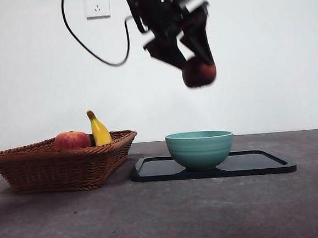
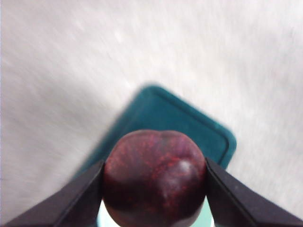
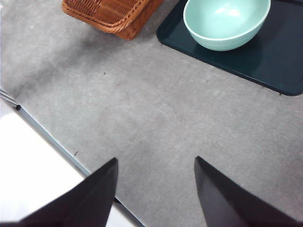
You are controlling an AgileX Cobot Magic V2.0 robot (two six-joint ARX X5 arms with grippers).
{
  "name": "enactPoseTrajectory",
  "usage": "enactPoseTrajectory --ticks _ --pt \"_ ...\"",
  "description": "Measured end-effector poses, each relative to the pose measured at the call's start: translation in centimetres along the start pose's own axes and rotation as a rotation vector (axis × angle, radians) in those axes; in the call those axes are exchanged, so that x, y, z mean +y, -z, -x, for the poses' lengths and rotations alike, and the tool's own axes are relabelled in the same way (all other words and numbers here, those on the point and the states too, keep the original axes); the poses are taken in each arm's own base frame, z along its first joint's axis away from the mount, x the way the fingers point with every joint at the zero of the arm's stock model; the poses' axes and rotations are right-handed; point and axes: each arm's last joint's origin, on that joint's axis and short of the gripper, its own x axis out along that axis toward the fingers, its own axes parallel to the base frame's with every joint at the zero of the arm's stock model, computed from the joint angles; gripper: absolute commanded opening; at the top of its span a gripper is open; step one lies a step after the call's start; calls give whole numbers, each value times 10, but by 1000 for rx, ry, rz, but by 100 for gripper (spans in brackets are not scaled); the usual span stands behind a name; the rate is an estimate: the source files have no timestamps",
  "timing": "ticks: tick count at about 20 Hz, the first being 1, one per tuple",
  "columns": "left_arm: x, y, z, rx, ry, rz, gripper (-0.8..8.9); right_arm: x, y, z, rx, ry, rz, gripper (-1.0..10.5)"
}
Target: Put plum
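Two arms share this grey bench (image 1: pixel 167 217), though only one is busy. Seen level across the bench in the front view, the left tool (image 1: pixel 198 66) reaches down from the top of the picture, dark and a little blurred, with the round, glossy, dark maroon plum (image 1: pixel 199 73) pinched at its tip. The plum hangs in the air well above the pale green ceramic bowl (image 1: pixel 200 148), roughly over it. The bowl stands on a flat black rectangular tray (image 1: pixel 262 165). Just beside the tray sits a brown woven wicker basket (image 1: pixel 58 168), holding a red-orange round fruit (image 1: pixel 71 140) and a yellow banana (image 1: pixel 99 130) that stands up on end against the basket's inner side. A white wall socket (image 1: pixel 97 3) shows on the wall behind, and a black cable (image 1: pixel 95 44) hangs from the left arm.

In the left wrist view the plum (image 2: pixel 155 177) fills the space between the two black jaws, which press on it from either side; the left tool (image 2: pixel 155 189) is closed only as far as the fruit allows. Beyond the plum lies a corner of the dark tray (image 2: pixel 189 125), with a sliver of the bowl's pale green showing under the fruit.

In the right wrist view the right tool (image 3: pixel 155 189) hangs above bare bench (image 3: pixel 142 109), its jaws spread apart with nothing between them. The bowl (image 3: pixel 226 21), the tray (image 3: pixel 265 56) and a corner of the basket (image 3: pixel 113 14) lie well apart from it.
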Motion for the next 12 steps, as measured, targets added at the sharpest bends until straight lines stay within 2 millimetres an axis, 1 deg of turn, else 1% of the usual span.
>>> enactPoseTrajectory --ticks 2,4,5,7,9,10,12 --pt "6 -3 22 -10 -19 21 234 0 0 0 3 0 -1 256" --pt "12 -3 53 -22 -45 42 235 0 1 0 6 0 -2 256" --pt "14 -4 70 -36 -59 48 235 0 1 0 6 0 -2 256" --pt "14 -3 116 -58 -91 60 235 0 1 0 6 0 -2 256" --pt "14 4 155 -52 -118 76 235 0 1 0 6 0 -1 256" --pt "15 9 170 -40 -130 90 235 0 1 0 6 0 2 256" --pt "20 21 192 1 -138 128 235 0 1 0 6 0 10 256"
